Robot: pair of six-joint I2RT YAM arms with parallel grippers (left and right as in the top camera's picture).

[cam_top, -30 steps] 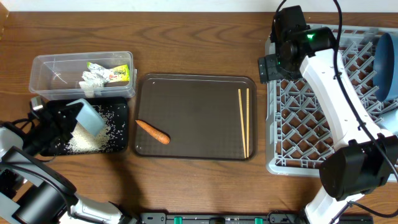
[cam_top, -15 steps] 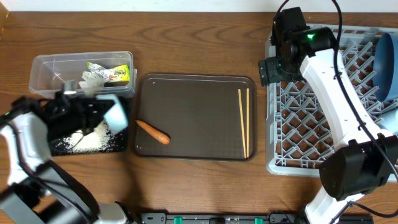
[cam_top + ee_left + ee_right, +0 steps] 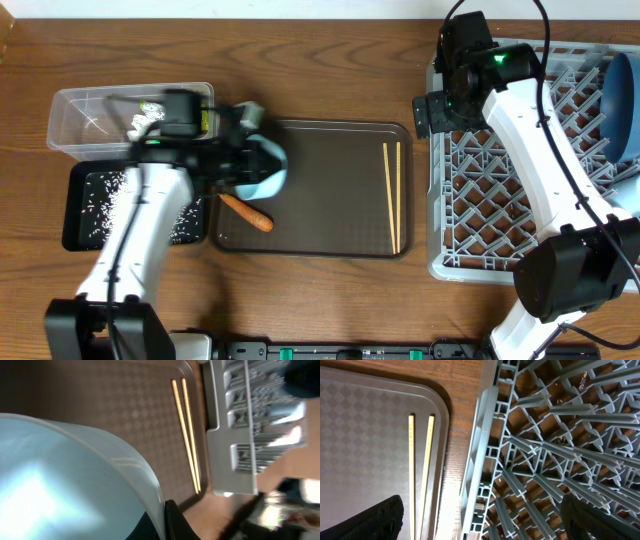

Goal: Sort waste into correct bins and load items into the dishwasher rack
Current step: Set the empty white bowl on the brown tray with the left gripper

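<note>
The left gripper point(image 3: 240, 165) squeezes the round light blue plastic cup point(image 3: 268, 172), likely bound for the big grey plastic rack point(image 3: 470, 268); the right gripper point(image 3: 432, 110) hangs with fingers apart.

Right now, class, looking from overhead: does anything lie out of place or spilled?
Yes: the carrot piece lies on the brown serving tray, in neither bin, near the light blue cup held by the left gripper. Loose rice is scattered over the black tray.
</note>
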